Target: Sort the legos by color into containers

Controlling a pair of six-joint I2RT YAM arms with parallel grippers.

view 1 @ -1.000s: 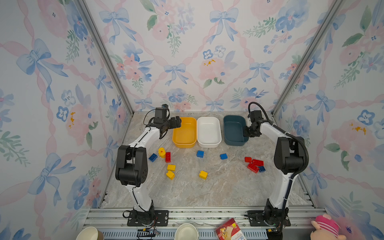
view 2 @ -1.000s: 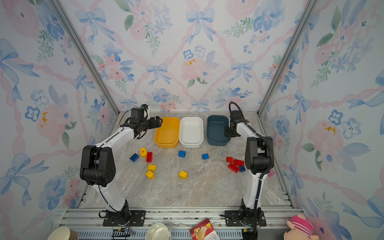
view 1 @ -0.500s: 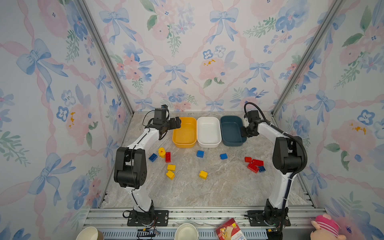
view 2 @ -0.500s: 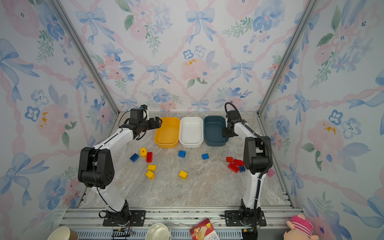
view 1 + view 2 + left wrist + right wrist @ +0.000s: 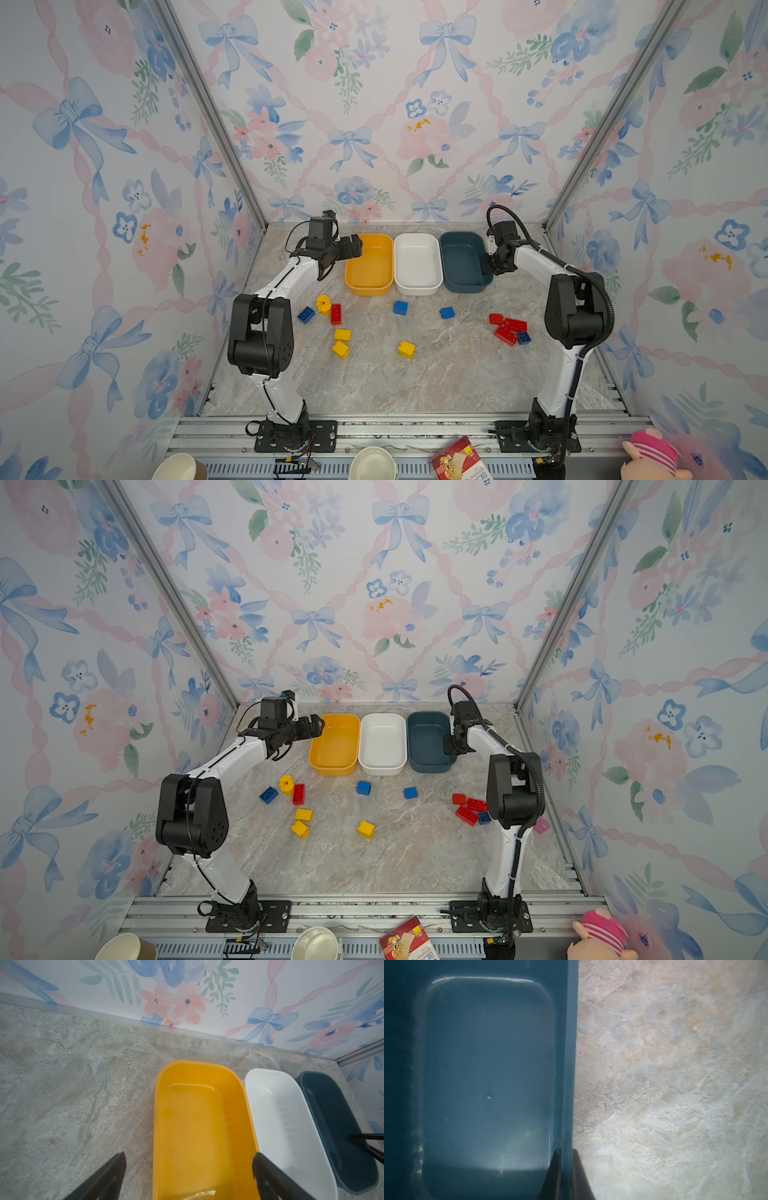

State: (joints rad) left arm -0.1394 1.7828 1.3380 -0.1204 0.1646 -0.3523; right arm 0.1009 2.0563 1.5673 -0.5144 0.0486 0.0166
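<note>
Legos (image 5: 406, 349): twelve, all loose on the marble table (image 5: 436, 386), none in a tub. Four yellow, four red, four blue.

Left group, in front of the yellow tub (image 5: 369, 266): blue brick (image 5: 306, 314), round yellow piece (image 5: 323, 304) and oblong red brick (image 5: 336, 313) in a row. The red one's long axis runs front to back. Two yellow bricks (image 5: 342, 334) sit just in front of them, close together.

Middle: one lone yellow block near the front, two blue blocks (image 5: 400, 307) further back, all well apart.

Right group, beside the right arm: three red bricks (image 5: 505, 335) packed together, the oblong ones lying on a diagonal, with a small blue cube (image 5: 523, 338) touching them.

Tubs: three, in a row at the back, sides touching, each with its long axis front to back. Yellow is on the left, white tub (image 5: 417, 264) in the middle, teal tub (image 5: 463, 262) on the right. All three are empty.

Left gripper (image 5: 351, 249): spread wide, holding nothing, up over the yellow tub's left rim and pointing toward the tubs. In the left wrist view its fingers (image 5: 112, 1172) frame the yellow tub's near end.

Right gripper (image 5: 566, 1153): pinching the teal tub's right long wall, one finger inside, one outside.
</note>
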